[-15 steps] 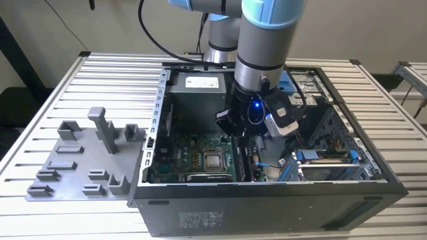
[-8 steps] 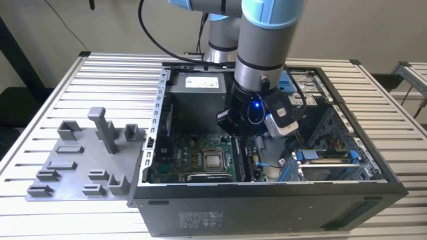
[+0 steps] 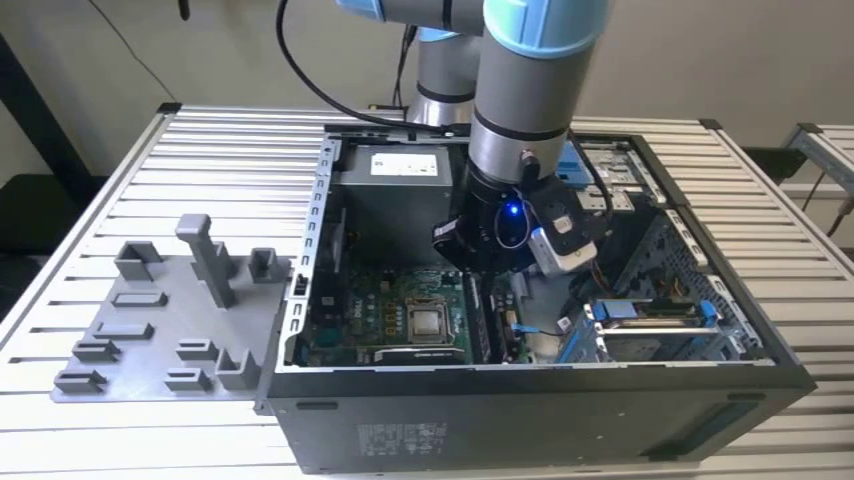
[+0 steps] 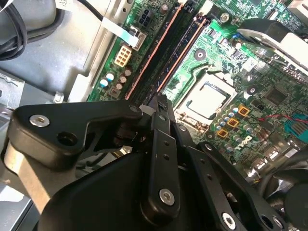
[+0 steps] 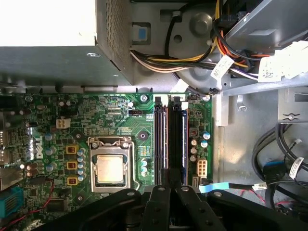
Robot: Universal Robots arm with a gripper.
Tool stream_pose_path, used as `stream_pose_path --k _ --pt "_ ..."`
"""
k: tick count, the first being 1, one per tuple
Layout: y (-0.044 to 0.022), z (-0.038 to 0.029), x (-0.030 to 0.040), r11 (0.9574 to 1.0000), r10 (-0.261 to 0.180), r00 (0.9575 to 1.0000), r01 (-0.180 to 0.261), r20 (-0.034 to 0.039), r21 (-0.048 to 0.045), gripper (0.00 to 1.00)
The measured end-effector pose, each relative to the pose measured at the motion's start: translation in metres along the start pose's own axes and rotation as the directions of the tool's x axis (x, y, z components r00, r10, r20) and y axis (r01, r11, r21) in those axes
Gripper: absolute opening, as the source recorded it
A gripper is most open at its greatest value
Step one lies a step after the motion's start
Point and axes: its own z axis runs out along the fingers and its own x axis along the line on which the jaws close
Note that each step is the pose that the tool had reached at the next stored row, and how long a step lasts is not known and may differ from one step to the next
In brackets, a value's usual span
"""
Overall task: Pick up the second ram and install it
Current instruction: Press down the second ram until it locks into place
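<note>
Second ram [image 5: 176, 139] sits in the memory slots [image 5: 169, 139] beside the CPU socket [image 5: 109, 168], looks seated or nearly so. Gripper [image 5: 169, 188] is directly over its near end, fingers pressed together, so install reads mostly done; can't tell if it's latched

Second ram [image 5: 177, 142]: long dark stick, seated upright in motherboard slot, beside first stick.

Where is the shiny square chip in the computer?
The square processor sits in its metal socket on the green motherboard, beside the long black memory slots in the first wrist view. The gripper hangs just over those slots.
</note>
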Motion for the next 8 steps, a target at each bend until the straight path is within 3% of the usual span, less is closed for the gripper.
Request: stream_pose_path --k 8 --pt "0.0 0.0 0.0 1.0 -0.002 1.0 0.002 -0.0002 0.0001 0.11"
